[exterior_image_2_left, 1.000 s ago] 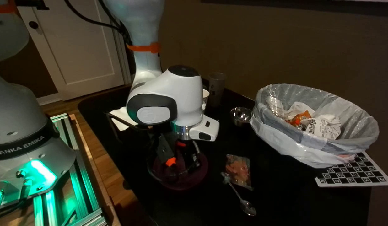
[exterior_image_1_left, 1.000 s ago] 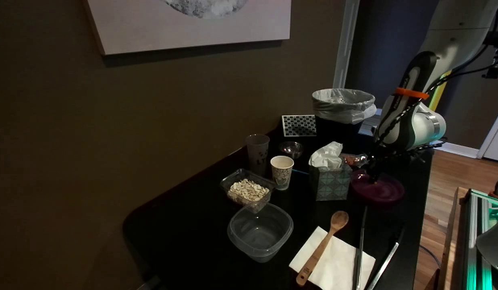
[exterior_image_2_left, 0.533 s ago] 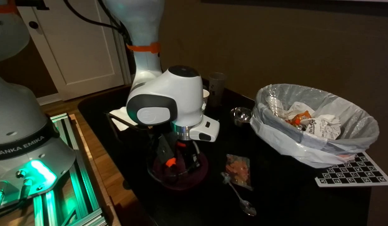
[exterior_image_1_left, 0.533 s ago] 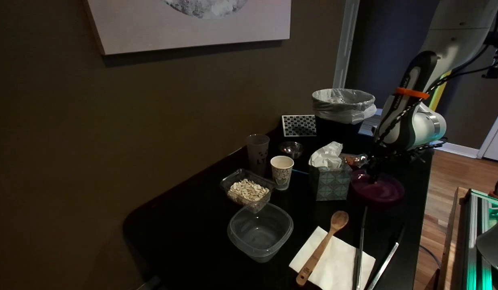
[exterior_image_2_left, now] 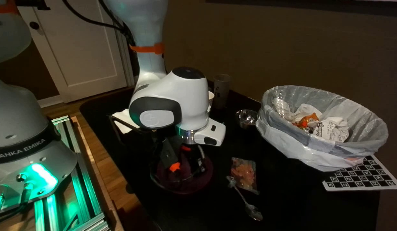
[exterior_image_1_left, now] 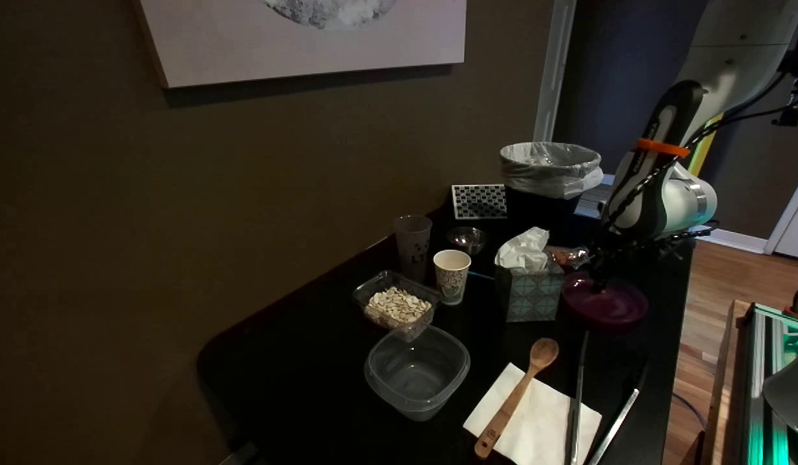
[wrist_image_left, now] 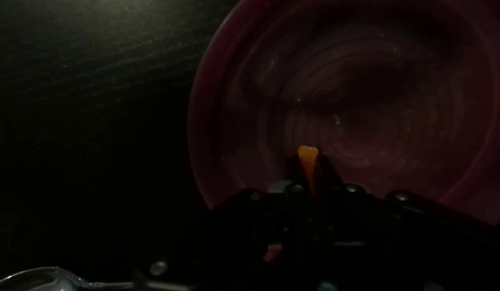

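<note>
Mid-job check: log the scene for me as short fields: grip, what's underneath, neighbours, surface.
Fingers: closed on small orange wedge-shaped piece
Underneath: shallow round purple dish; contact unclear
Beside dish: teal patterned boxy tissue carton
Nearby: clear plastic packet of reddish-orange pieces; shiny slim spoon, handle end by packet's edge
Surface: flat black tabletop

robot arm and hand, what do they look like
The arm is white with rounded casings, black-and-grey covers, a silver ring and an orange strap. Dark cables run beside it, and its base carries FRANKA EMIKA lettering on a black band. The hand looks black, with angular linkages and small round screw heads.
</note>
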Tool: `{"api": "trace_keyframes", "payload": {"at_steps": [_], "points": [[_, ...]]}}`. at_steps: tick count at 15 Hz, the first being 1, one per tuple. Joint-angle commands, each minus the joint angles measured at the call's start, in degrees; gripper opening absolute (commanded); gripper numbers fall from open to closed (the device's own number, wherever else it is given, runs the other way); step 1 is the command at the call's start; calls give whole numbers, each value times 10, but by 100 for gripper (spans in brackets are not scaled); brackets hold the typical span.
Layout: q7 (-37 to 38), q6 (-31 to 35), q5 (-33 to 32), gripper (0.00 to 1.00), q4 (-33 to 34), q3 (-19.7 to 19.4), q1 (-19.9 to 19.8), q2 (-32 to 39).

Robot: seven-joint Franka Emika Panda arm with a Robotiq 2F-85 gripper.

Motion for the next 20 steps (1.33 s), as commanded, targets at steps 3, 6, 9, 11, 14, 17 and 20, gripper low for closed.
{"api": "trace_keyframes", "payload": {"at_steps": [3, 6, 9, 11, 14, 17, 20], "points": [[15, 21, -19, 7, -9, 6, -20, -18], [16, 30, -23, 6, -13, -1, -25, -35], [17, 39, -27, 6, -17, -9, -37, -54], [18, 43, -28, 6, -20, -19, -47, -68], [19, 50, -29, 22, -25, -39, -60, -86], [2, 52, -6, 50, -25, -52, -74, -96], [3, 52, -6, 73, -23, -61, -79, -99]]}}
